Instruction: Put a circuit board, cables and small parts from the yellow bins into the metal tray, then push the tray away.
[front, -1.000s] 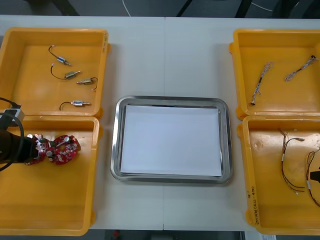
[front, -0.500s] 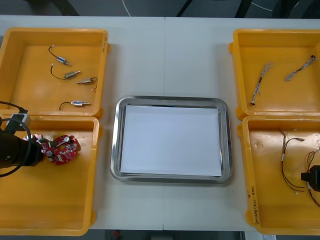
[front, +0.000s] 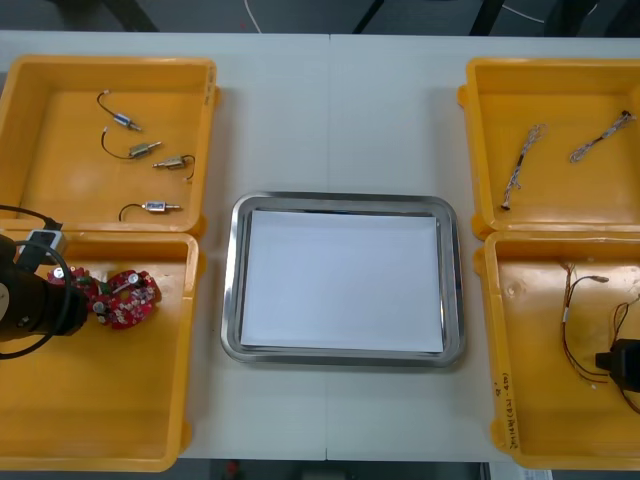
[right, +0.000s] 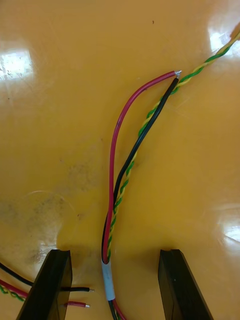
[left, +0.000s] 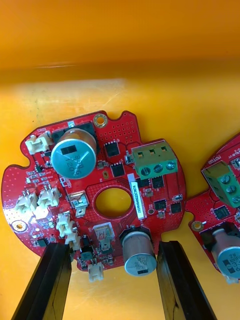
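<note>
**Over both near bins, jaws wide**

Mid-table, on the light table (front: 330, 120), sits the rectangular metal tray (front: 232, 280), white inside. Left gripper (left: 114, 246) hangs in the near-left yellow bin (front: 100, 400), fingers spread wide astride a round red circuit board (left: 100, 190). Right gripper (right: 114, 252), equally wide, straddles a red, black and yellow-green cable (right: 116, 165) in the near-right yellow bin (front: 540, 420).

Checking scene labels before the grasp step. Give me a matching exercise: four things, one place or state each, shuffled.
1 small metal parts
2 left gripper
3 right gripper
4 metal tray

A white inside, shiny rim
B open, astride a cable
C in the far left yellow bin
D open, over a red circuit board

Pairs: 1-C, 2-D, 3-B, 4-A
</note>
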